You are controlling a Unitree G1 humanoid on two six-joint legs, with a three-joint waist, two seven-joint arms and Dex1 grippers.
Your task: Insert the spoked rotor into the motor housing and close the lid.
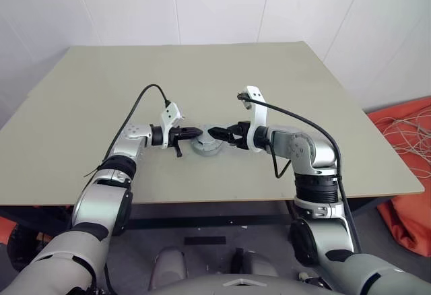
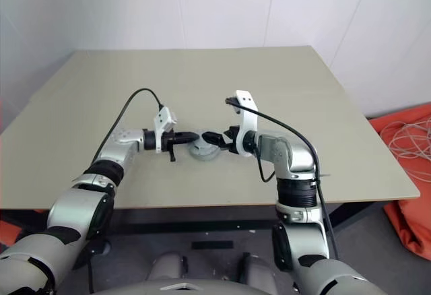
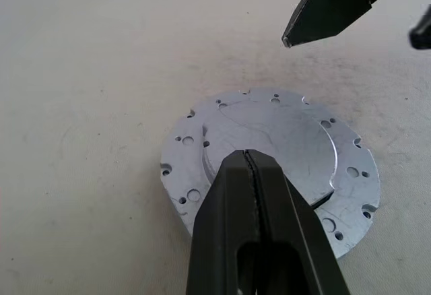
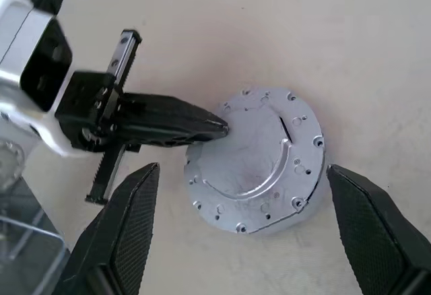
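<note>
The motor housing (image 1: 205, 149) is a short round silver-grey body standing on the table (image 1: 202, 73) between my two grippers. A flat silver disc with small holes round its rim, the lid (image 3: 269, 140), covers its top. The spoked rotor is hidden. My left gripper (image 1: 197, 133) is shut with nothing in it, its tip (image 3: 246, 155) just over the lid's near-left edge (image 4: 202, 167). My right gripper (image 1: 217, 133) faces it from the right. It is wide open, and its two fingers (image 4: 128, 214) stand on either side of the lid, above it and apart from it.
The table's front edge (image 1: 222, 202) runs just below the arms. Orange cloth and coiled cables (image 1: 407, 140) lie on the floor off the table's right side. A white wall stands behind the table.
</note>
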